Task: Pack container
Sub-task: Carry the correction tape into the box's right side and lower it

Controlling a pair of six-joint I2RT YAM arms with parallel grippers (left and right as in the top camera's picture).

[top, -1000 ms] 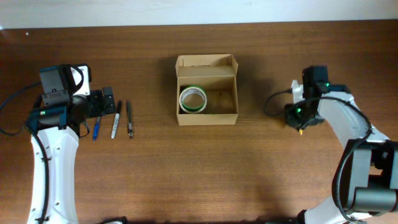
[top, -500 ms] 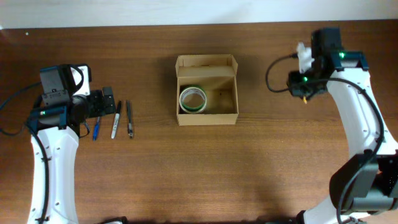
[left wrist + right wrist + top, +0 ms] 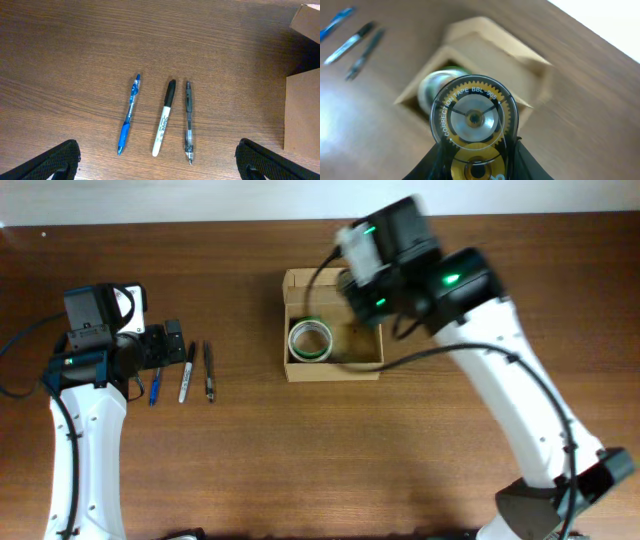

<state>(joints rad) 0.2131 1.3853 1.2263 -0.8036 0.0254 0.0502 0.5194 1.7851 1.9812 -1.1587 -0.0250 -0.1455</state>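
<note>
The container [image 3: 333,370], a tan cardboard box, stands open at mid table with its flap lid folded back. A green tape roll [image 3: 310,340] lies in its left half. My right gripper [image 3: 372,292] is above the box's right half, blurred by motion. In the right wrist view it [image 3: 475,150] is shut on a clear correction tape dispenser [image 3: 474,117] with gold gears, above the open box [image 3: 525,57] and the roll [image 3: 431,82]. My left gripper [image 3: 170,340] is open and empty above the pens [image 3: 157,165].
A blue pen [image 3: 128,115], a black-and-white marker [image 3: 164,118] and a black pen [image 3: 188,122] lie side by side left of the box. They also show in the overhead view [image 3: 187,375]. The box's side [image 3: 302,115] is at the left wrist view's right edge.
My right arm has swung from the table's right side leftward to above the box, carrying the correction tape. The left arm and the pens have not moved.
</note>
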